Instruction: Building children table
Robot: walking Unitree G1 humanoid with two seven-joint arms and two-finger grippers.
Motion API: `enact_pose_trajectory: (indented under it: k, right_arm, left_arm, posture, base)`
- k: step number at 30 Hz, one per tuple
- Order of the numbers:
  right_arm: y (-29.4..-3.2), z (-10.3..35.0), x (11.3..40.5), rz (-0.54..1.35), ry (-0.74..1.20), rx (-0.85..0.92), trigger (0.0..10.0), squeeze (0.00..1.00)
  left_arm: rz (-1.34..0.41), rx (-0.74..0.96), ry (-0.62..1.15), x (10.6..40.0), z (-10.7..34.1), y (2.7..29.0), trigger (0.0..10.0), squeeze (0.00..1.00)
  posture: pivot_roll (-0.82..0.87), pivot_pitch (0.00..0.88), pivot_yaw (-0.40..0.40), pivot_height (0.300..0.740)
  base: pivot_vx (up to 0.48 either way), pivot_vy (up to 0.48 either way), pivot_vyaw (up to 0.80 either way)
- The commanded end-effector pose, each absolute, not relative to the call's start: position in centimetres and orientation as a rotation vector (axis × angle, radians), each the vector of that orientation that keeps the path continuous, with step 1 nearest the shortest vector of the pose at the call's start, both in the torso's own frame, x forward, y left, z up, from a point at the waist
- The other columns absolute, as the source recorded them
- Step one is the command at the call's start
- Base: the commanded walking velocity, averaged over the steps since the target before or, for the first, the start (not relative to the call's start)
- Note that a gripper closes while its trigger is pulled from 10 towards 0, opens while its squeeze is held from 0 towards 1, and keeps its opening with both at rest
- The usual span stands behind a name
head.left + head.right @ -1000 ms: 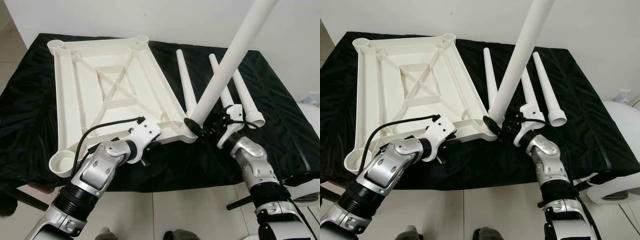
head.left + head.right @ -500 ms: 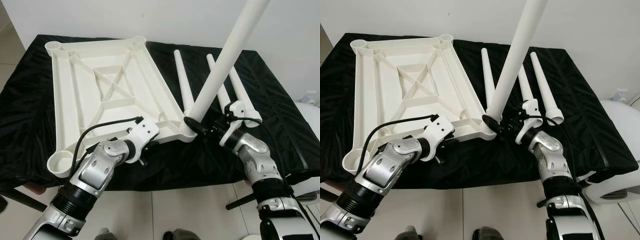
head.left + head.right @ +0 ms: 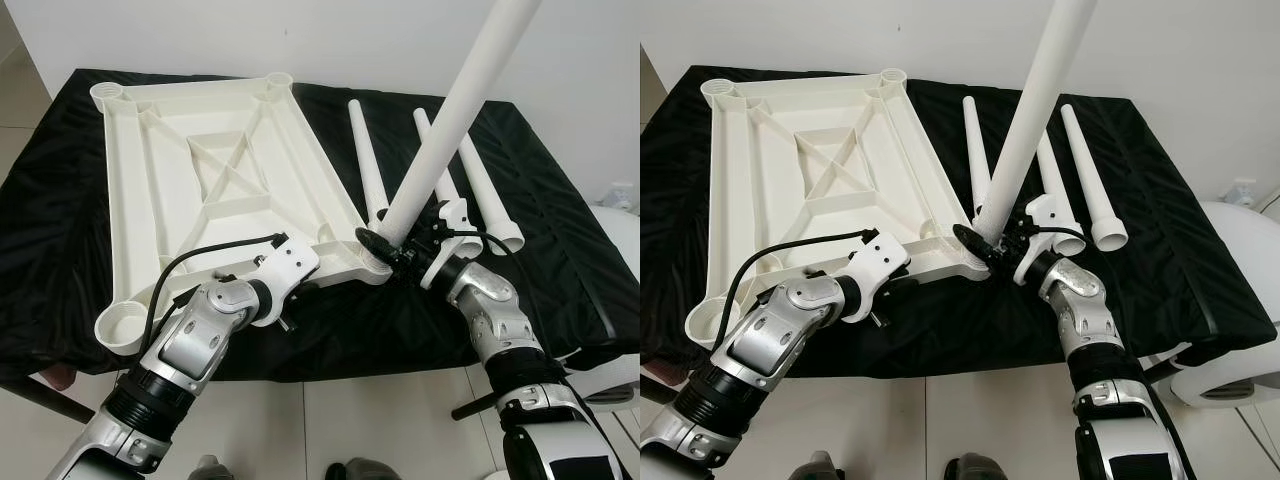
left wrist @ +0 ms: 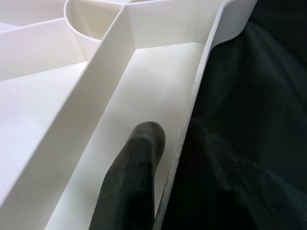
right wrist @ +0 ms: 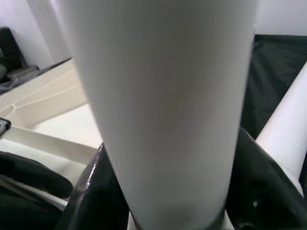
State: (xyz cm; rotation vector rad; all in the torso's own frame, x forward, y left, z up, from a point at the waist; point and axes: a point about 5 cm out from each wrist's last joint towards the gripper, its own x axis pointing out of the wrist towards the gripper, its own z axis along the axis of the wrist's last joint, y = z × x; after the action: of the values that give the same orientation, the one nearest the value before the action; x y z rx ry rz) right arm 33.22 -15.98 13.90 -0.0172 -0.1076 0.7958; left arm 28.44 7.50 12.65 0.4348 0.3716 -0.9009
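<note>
The white tabletop [image 3: 220, 170] lies upside down on the black cloth. My left gripper [image 3: 303, 287] is shut on its near rim; one black finger [image 4: 129, 182] rests inside the rim [image 4: 192, 110]. My right gripper [image 3: 392, 245] is shut on the thick lower end of a white leg [image 3: 450, 120]. That leg leans up and to the right, its foot at the near right corner socket [image 3: 372, 264]. In the right wrist view the leg [image 5: 163, 96] sits between the two fingers [image 5: 96, 191]. Three loose legs [image 3: 365, 160] lie to the right of the tabletop.
The black-covered table [image 3: 60, 230] ends just in front of my arms, with tiled floor [image 3: 380, 420] below. A white wall [image 3: 330, 40] stands behind it. A white rounded object [image 3: 622, 215] sits off the table's right end. An open socket [image 3: 122, 325] marks the near left corner.
My right wrist has barely moved at the tabletop's corner, still holding the leg with its foot by the socket. The left arm has stayed put.
</note>
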Motion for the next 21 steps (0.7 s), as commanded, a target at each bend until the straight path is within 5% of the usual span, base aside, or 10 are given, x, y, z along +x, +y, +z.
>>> enact_pose_trajectory:
  k: [1, 2, 11, 12, 13, 21]
  right_arm:
    - [-16.18, 13.51, 33.30, 0.787, -0.086, -0.023, 4.5, 0.00]
    - [-16.22, 13.46, 33.34, 0.783, -0.083, -0.027, 10.0, 0.00]
    - [-16.35, 13.33, 33.37, 0.773, -0.080, -0.014, 10.0, 0.00]
    - [-16.32, 13.31, 33.28, 0.775, -0.081, -0.003, 0.0, 0.00]
    - [-16.06, 13.15, 33.08, 0.759, -0.081, 0.011, 10.0, 0.00]
    - [-15.53, 13.06, 32.84, 0.720, -0.090, 0.037, 10.0, 0.00]
  left_arm:
    - [-0.943, 0.433, 0.448, 27.58, 11.22, 7.33, 10.0, 0.00]
    - [-0.944, 0.432, 0.449, 27.54, 11.20, 7.34, 10.0, 0.00]
    - [-0.941, 0.429, 0.454, 27.46, 11.12, 7.43, 10.0, 0.00]
    - [-0.939, 0.428, 0.455, 27.45, 11.11, 7.46, 10.0, 0.00]
    - [-0.937, 0.425, 0.456, 27.44, 11.11, 7.49, 10.0, 0.00]
    - [-0.936, 0.424, 0.455, 27.42, 11.12, 7.47, 10.0, 0.00]
  posture:
    - [0.00, 0.040, -0.059, 0.740]
    - [0.00, 0.043, -0.060, 0.740]
    - [0.00, 0.051, -0.062, 0.740]
    - [0.00, 0.054, -0.063, 0.740]
    - [0.00, 0.058, -0.064, 0.740]
    - [0.00, 0.061, -0.066, 0.740]
  base:
    - [0.000, 0.000, 0.00]
    - [0.000, 0.000, 0.00]
    - [0.000, 0.000, 0.00]
    - [0.000, 0.000, 0.00]
    - [0.000, 0.000, 0.00]
    - [0.000, 0.000, 0.00]
